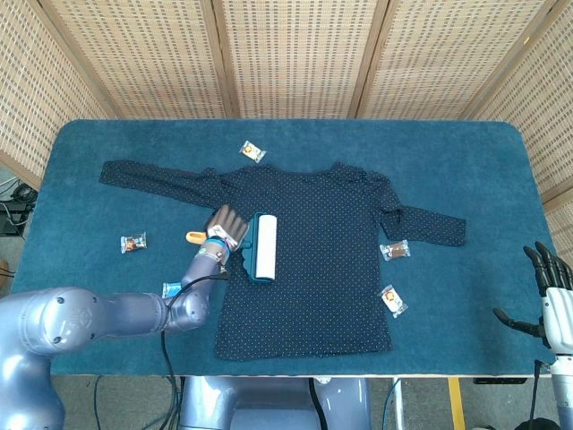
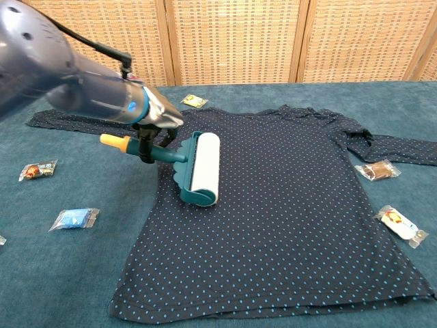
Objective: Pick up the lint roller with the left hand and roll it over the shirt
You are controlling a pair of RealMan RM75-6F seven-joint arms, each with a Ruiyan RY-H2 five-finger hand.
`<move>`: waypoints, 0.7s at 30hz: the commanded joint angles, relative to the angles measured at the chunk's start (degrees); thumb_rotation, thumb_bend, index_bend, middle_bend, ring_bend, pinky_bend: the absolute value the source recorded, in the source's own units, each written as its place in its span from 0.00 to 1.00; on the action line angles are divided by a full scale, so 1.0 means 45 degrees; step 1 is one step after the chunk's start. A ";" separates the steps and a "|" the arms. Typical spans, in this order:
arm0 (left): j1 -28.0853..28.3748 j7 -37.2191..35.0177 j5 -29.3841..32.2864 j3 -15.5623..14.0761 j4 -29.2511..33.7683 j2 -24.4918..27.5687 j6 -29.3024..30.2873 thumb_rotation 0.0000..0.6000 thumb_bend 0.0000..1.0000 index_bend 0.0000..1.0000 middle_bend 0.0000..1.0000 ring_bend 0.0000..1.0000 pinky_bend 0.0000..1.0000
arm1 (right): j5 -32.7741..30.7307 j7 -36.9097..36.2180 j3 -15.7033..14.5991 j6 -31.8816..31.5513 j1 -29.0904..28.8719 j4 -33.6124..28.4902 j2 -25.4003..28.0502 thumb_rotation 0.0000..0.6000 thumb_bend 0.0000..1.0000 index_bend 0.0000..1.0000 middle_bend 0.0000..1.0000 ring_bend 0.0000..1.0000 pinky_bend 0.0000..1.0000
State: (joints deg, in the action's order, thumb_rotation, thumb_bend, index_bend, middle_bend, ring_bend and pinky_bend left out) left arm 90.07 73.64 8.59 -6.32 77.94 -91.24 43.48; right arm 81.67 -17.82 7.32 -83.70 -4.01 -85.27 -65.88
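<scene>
The left hand [image 1: 226, 230] grasps the lint roller [image 2: 202, 168] by its handle, the white roll lying just right of it on the dotted shirt [image 2: 287, 212]. The right hand [image 1: 551, 291] hangs far off, fingers spread, holding nothing.

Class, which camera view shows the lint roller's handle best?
The chest view: the lint roller shows its teal handle and orange tip from the side, gripped by the left hand. In the head view the hand covers most of the handle.

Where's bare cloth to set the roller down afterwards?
Bare table runs along the far edge behind the shirt, and right of its sleeve toward the right hand. It is crowded by the two wrapped candies at the shirt's right, and around the left hand holding the lint roller.
</scene>
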 commanded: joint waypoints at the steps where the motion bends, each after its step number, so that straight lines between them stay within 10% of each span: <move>1: 0.0304 0.0187 0.0413 0.0236 -0.0375 -0.0365 -0.0062 1.00 0.75 0.85 0.90 0.82 0.69 | -0.0033 -0.0076 0.0008 0.0039 -0.0005 0.0039 -0.0001 1.00 0.13 0.04 0.00 0.00 0.00; 21: 0.1886 0.2569 0.2859 0.1233 -0.2282 -0.2135 -0.0031 1.00 0.75 0.85 0.90 0.82 0.69 | -0.0021 -0.0184 0.0002 0.0080 -0.0017 0.0154 -0.0034 1.00 0.13 0.04 0.00 0.00 0.00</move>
State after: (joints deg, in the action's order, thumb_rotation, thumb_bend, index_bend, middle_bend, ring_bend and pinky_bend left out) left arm 98.40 84.84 21.15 -0.92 67.71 -100.67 43.08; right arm 81.57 -18.65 7.33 -83.34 -4.09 -84.58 -66.03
